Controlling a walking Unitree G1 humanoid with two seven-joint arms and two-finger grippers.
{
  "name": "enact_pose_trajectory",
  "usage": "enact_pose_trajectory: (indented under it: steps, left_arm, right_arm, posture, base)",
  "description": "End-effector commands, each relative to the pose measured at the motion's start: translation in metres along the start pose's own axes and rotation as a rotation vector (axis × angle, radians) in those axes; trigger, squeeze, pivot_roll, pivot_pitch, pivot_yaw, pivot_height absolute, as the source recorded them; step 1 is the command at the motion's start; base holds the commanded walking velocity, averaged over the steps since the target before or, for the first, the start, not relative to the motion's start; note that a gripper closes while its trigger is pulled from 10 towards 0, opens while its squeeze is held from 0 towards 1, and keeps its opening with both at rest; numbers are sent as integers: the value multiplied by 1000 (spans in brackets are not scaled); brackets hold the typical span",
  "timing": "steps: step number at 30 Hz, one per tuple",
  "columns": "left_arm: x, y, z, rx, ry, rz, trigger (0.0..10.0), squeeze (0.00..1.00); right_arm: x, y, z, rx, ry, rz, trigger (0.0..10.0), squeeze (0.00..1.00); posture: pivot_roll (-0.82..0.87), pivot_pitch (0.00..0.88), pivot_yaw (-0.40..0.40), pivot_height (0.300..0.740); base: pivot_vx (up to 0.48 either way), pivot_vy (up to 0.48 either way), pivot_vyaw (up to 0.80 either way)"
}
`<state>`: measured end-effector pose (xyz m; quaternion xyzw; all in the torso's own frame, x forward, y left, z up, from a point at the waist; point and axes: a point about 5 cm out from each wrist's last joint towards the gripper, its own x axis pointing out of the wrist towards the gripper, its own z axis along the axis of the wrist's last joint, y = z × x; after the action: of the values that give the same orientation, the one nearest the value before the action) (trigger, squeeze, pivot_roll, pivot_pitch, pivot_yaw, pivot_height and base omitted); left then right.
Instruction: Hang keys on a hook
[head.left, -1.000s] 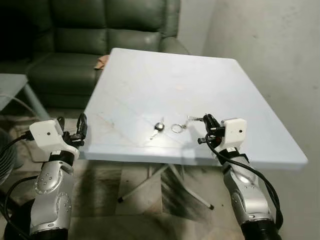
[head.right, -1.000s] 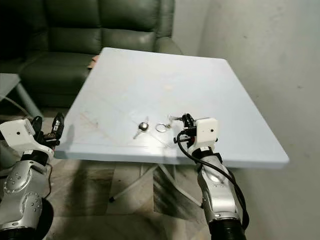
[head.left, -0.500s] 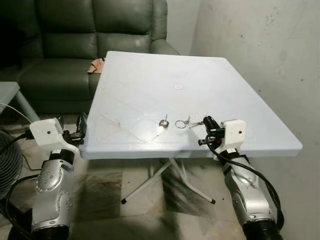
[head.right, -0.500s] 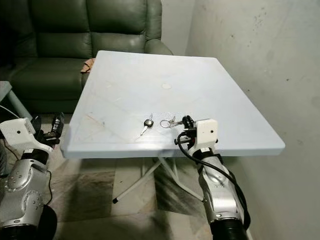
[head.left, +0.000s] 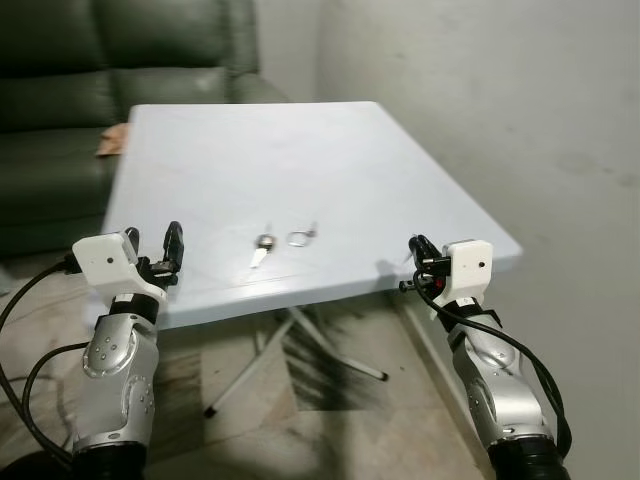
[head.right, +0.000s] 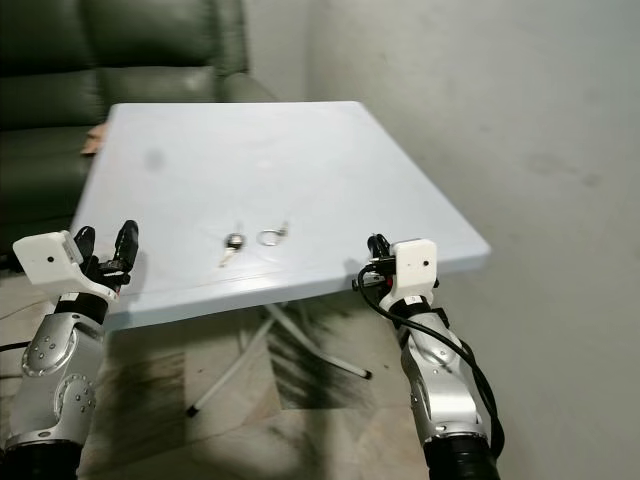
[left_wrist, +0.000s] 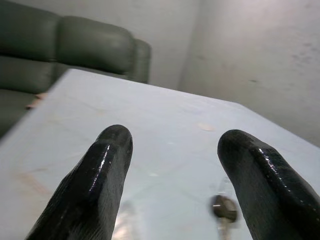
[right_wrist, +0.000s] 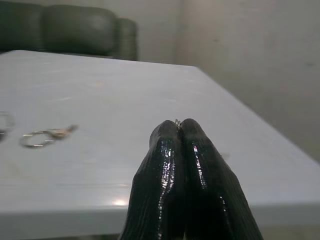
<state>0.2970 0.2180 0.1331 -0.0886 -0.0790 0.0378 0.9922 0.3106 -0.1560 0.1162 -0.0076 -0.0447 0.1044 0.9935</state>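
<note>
One pale blue table (head.left: 300, 150) (scuffed), green sofa (head.left: 120, 60) behind, grey wall (head.left: 500, 100)

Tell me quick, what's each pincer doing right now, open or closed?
Left pincer: open, holding nothing, over the table's near edge.
Right pincer: closed, with a small metal loop peeking out at its tips.
</note>
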Motion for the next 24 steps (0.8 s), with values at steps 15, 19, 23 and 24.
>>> enact_pose_trajectory:
  steps: [15, 19, 23, 24]
  left_arm:
    - [2, 2, 6, 26, -29, 11, 10000, 0]
    - [1, 1, 7, 45, -37, 0, 10000, 0]
    - [0, 1, 8, 29, -43, -1, 10000, 0]
    - [0, 1, 9, 31, -46, 1, 10000, 0]
  right_arm:
    - [11, 0, 5, -4, -9, -10, 10000, 0]
    - [13, 1, 5, -2, -10, -10, 10000, 0]
    - [13, 2, 5, 1, -8, -10, 10000, 0]
    - [13, 3, 5, 2, -6, -11, 10000, 0]
  posture:
    - [-78, 0, -42, 740]
    - [-70, 0, -41, 740]
    - [-67, 0, -41, 740]
    - [-67, 0, -40, 740]
  base:
    - [0, 0, -771]
    - [0, 0, -769]
    - [0, -122, -769]
    - [0, -480, -769]
